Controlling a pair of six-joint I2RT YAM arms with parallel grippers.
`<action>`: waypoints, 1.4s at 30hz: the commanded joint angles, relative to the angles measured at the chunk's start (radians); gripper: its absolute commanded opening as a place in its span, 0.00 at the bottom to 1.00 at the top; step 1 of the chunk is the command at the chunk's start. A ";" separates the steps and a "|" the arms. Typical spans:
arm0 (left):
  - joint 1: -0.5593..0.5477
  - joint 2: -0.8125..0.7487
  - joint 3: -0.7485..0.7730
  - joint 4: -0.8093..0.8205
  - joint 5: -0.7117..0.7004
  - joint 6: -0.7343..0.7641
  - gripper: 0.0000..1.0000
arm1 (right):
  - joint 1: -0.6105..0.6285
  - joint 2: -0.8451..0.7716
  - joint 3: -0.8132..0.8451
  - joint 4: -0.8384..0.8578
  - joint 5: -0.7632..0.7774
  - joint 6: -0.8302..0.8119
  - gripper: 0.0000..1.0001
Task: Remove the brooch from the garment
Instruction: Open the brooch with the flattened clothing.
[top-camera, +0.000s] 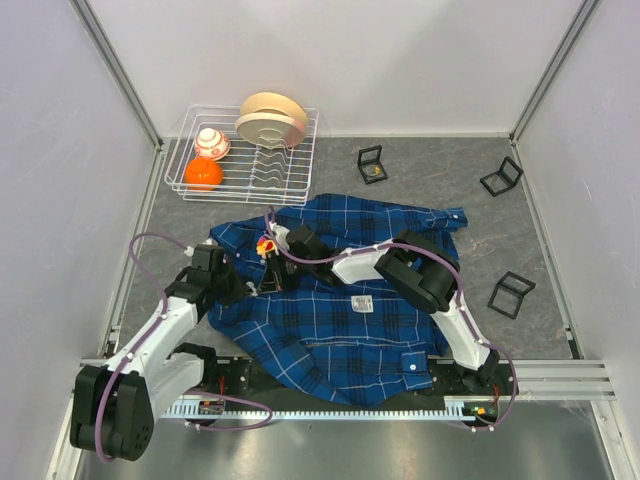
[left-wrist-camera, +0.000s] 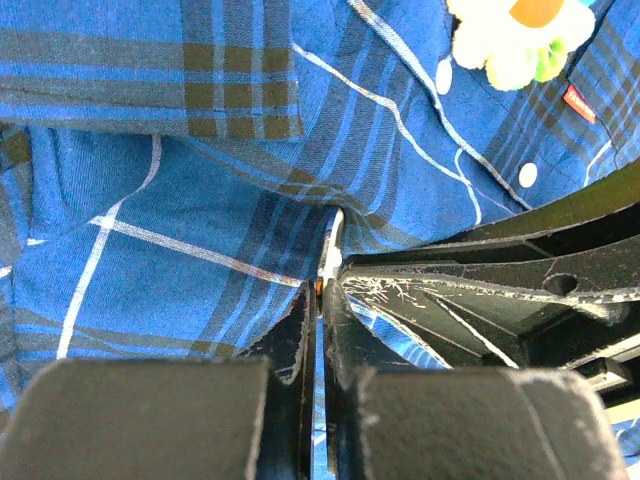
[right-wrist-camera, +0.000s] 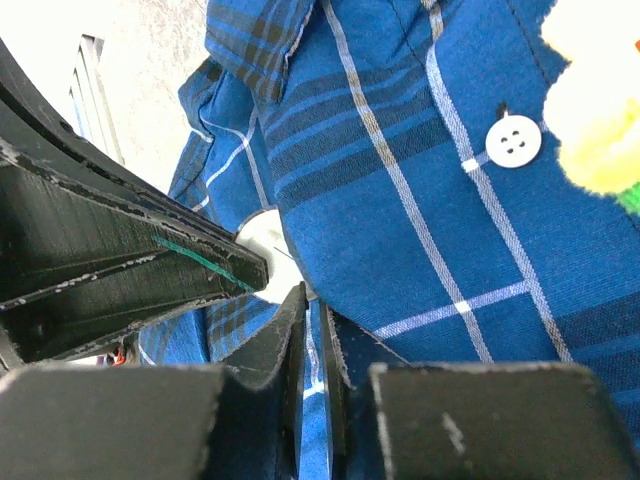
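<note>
Sprawling garment (top-camera: 330, 330) stretches left to right, brooch (top-camera: 266, 246) at far-left.

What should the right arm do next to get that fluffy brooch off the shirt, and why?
Probably shift the right gripper toward the brooch and close on it. The left gripper is shut on the garment nearby, pinning the cloth, and the brooch lies clear of both grippers.

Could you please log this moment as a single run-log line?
brooch: on garment | left gripper: shut at garment fold | right gripper: pinching garment alongside | removal: not yet done
</note>
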 joint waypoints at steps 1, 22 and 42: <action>0.004 0.000 0.015 0.023 0.025 0.114 0.02 | -0.003 -0.016 0.061 -0.007 0.025 -0.038 0.17; 0.002 -0.009 -0.029 0.126 0.052 0.183 0.02 | -0.025 0.033 0.112 -0.013 0.005 -0.010 0.16; -0.010 0.062 0.003 0.097 0.026 0.178 0.02 | -0.045 0.119 0.165 -0.011 -0.044 0.094 0.15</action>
